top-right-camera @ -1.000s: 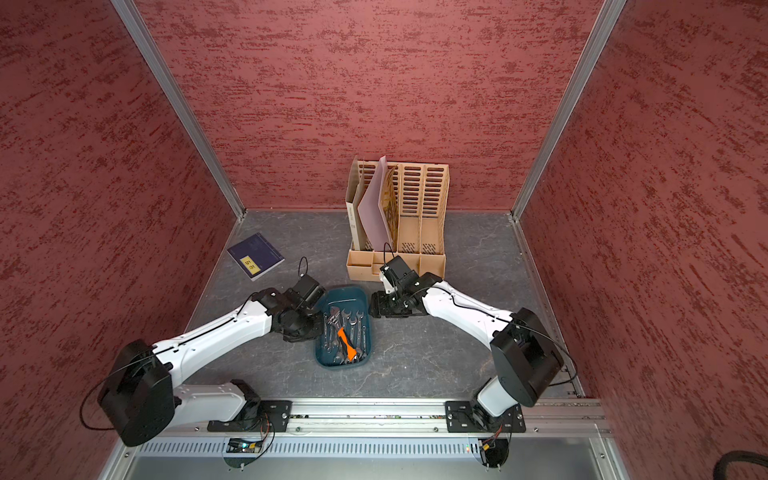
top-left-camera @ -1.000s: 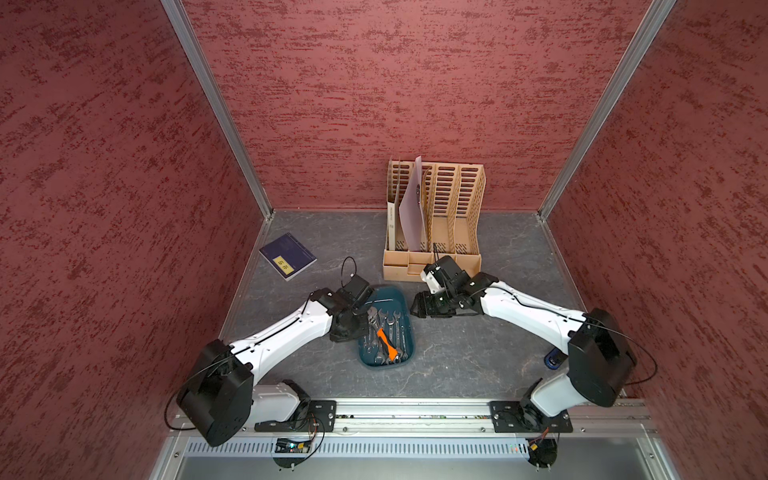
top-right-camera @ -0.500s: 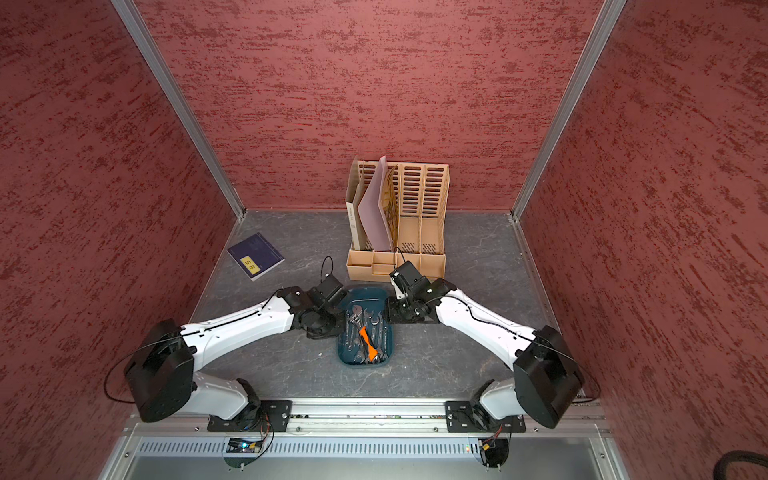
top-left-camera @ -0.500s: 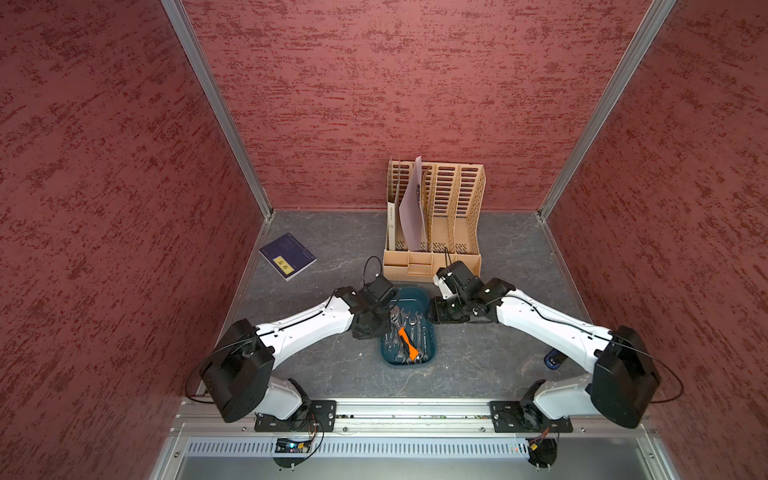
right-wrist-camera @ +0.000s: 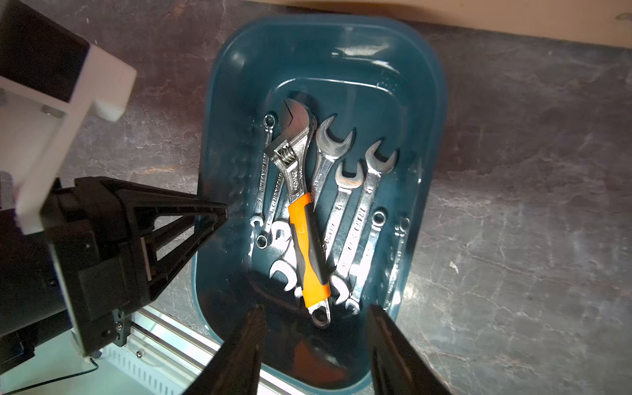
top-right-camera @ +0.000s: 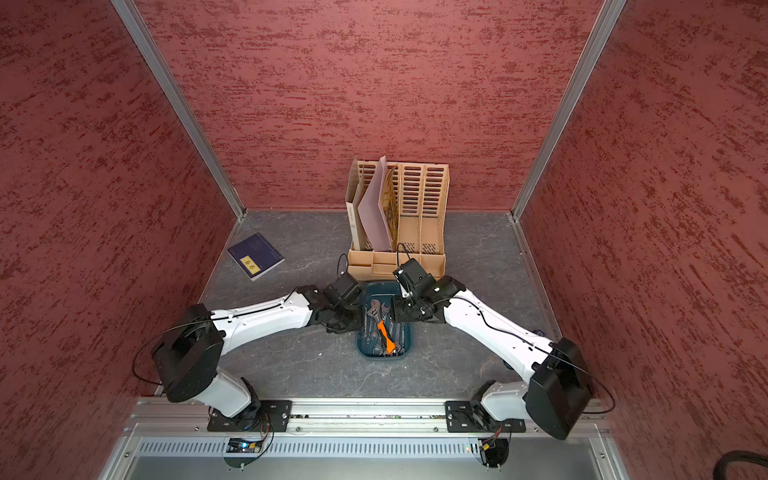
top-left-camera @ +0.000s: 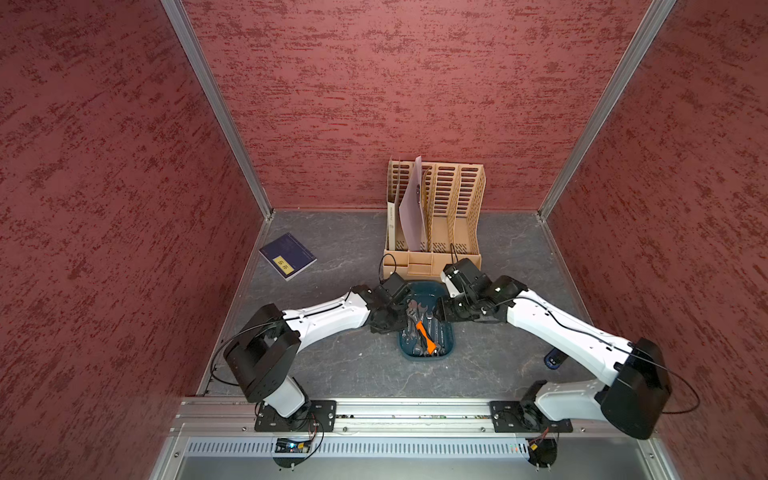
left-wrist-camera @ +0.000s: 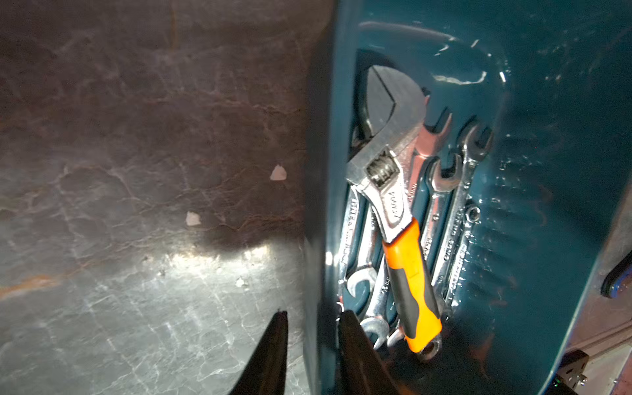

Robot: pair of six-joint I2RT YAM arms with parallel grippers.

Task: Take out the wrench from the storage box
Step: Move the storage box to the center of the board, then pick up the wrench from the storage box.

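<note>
grey table [top-left-camera: 353, 365] | red walls [top-left-camera: 415, 104] | left hand [left-wrist-camera: 313, 316] spread | right hand [right-wrist-camera: 315, 307] spread

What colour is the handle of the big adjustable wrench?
The handle is orange with a black strip, clearest in the right wrist view.

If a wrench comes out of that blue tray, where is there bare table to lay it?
Bare tabletop lies between the storage box and the front rail, and between the notebook and the file organiser. Around the box it is crowded: the left gripper and right gripper are at its sides, the organiser close behind.
</note>
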